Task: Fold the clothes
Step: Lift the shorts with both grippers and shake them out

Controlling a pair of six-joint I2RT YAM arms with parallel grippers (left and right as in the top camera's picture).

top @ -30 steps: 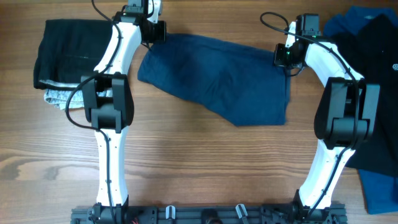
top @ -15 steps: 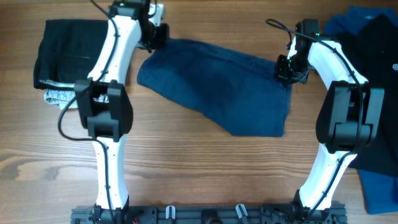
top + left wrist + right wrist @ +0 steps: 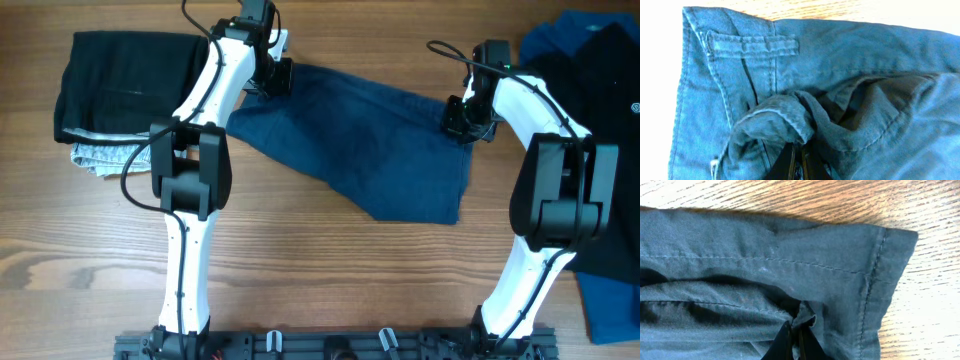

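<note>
The navy-blue shorts [image 3: 370,140] lie spread across the middle of the table. My left gripper [image 3: 277,78] is shut on a bunched fold of the shorts at their upper left corner; in the left wrist view the fold [image 3: 785,122] rises over the dark fingertips [image 3: 790,160], with a belt loop [image 3: 752,46] above. My right gripper [image 3: 462,117] is shut on the fabric near the shorts' upper right edge; the right wrist view shows a small pinch of cloth [image 3: 805,317] between its fingers and the stitched hem [image 3: 872,275] beside it.
A folded black garment [image 3: 120,75] lies on a light grey one [image 3: 95,155] at the far left. At the right edge sit a black garment [image 3: 615,90] and bright blue cloth [image 3: 610,305]. Bare wooden table [image 3: 340,270] runs along the front.
Both grippers stayed shut on the shorts. The left arm moved down and a little right, dragging that corner with it; the right gripper shifted slightly down and the shorts sit a little more compact.
</note>
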